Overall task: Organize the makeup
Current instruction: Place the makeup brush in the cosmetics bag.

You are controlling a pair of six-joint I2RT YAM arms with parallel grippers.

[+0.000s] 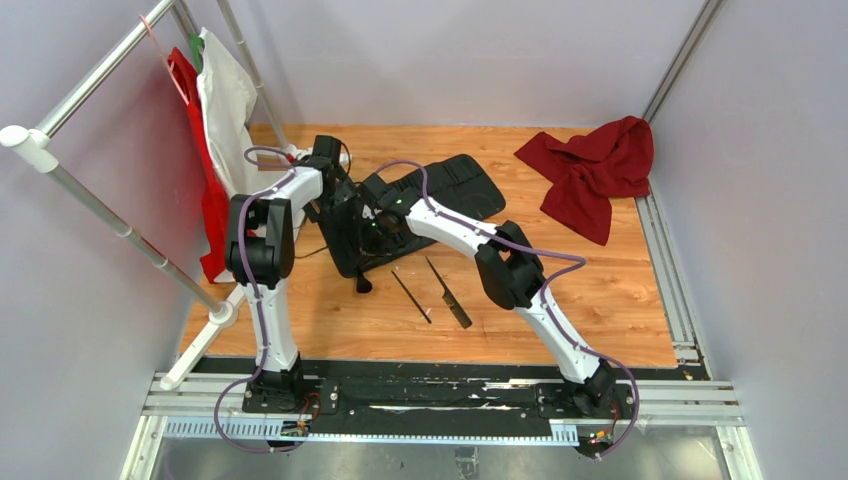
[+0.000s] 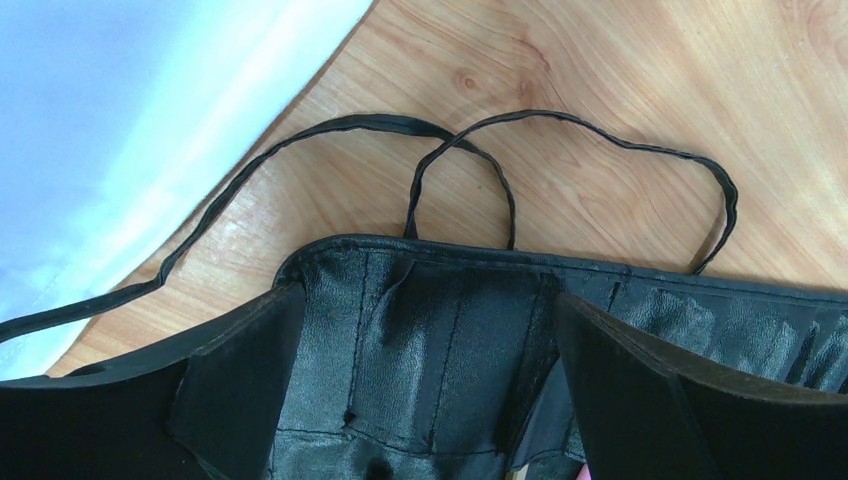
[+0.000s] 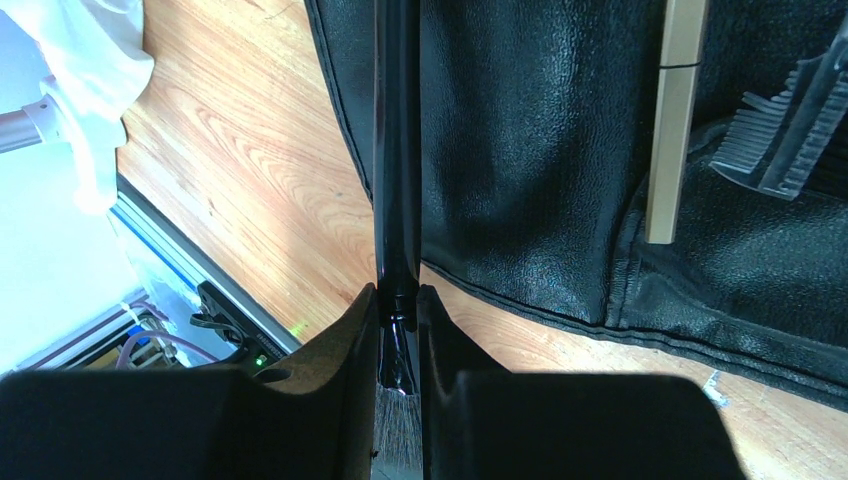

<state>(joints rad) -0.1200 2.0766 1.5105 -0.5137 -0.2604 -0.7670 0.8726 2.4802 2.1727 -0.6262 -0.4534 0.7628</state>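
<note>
My right gripper (image 3: 398, 300) is shut on a black-handled makeup brush (image 3: 397, 150) at its ferrule, bristles toward the wrist. The handle points in over the black slotted case (image 3: 540, 130). A tan-handled brush (image 3: 675, 120) and a comb (image 3: 790, 120) sit in the case's pockets. My left gripper (image 2: 430, 380) is open, its fingers (image 2: 240, 370) spread wide over the case's (image 2: 450, 320) slotted end. From above, both grippers (image 1: 335, 195) (image 1: 385, 228) meet at the left end of the case (image 1: 450, 185). A thin brush (image 1: 411, 295) and a black comb (image 1: 449, 292) lie loose on the wood.
The case's thin black ties (image 2: 460, 160) loop over the wood beyond its end. A red cloth (image 1: 600, 170) lies at the back right. A pipe rack with white and red garments (image 1: 215, 110) stands at the left. The arms' base rail (image 1: 430, 395) runs along the near edge.
</note>
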